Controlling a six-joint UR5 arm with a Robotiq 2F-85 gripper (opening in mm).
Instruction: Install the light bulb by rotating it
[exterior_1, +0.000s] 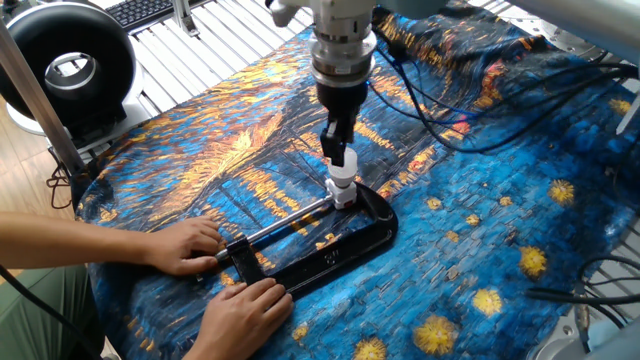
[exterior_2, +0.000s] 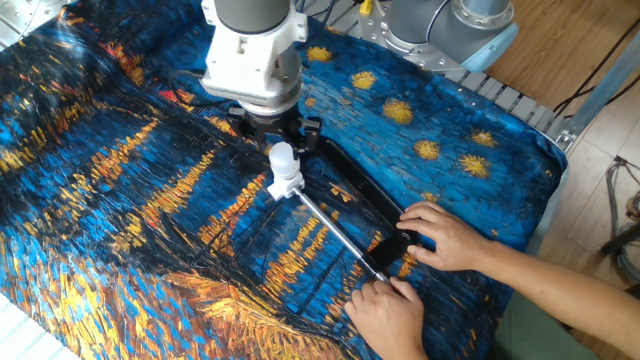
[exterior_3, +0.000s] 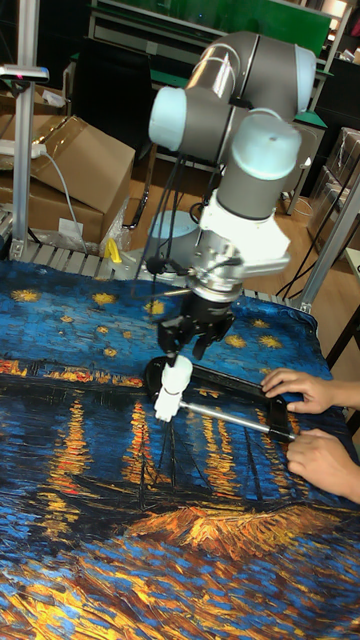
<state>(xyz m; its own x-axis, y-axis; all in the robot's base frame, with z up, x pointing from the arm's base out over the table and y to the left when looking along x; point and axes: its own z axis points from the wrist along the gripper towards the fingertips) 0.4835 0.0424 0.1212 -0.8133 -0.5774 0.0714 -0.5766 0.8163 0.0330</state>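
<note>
The light bulb (exterior_1: 345, 166) (exterior_2: 282, 158) (exterior_3: 178, 376) is small, white and frosted. It stands upright on a white socket block (exterior_1: 343, 193) (exterior_2: 286, 184) (exterior_3: 166, 404). That block sits at the jaw end of a black C-clamp (exterior_1: 330, 262) (exterior_2: 357, 192) (exterior_3: 232, 386) lying on the starry blue cloth. My gripper (exterior_1: 338, 151) (exterior_2: 281, 140) (exterior_3: 189, 350) hangs straight down over the bulb, its dark fingers open. Two human hands (exterior_1: 190, 243) (exterior_2: 440, 235) (exterior_3: 296, 388) press on the clamp's screw end.
A black ring-shaped fan (exterior_1: 65, 65) stands at the table's far left corner. Cables (exterior_1: 470, 120) trail over the cloth behind the arm. A second arm base (exterior_2: 450, 25) sits at the table edge, and a cardboard box (exterior_3: 80, 165) lies beyond it.
</note>
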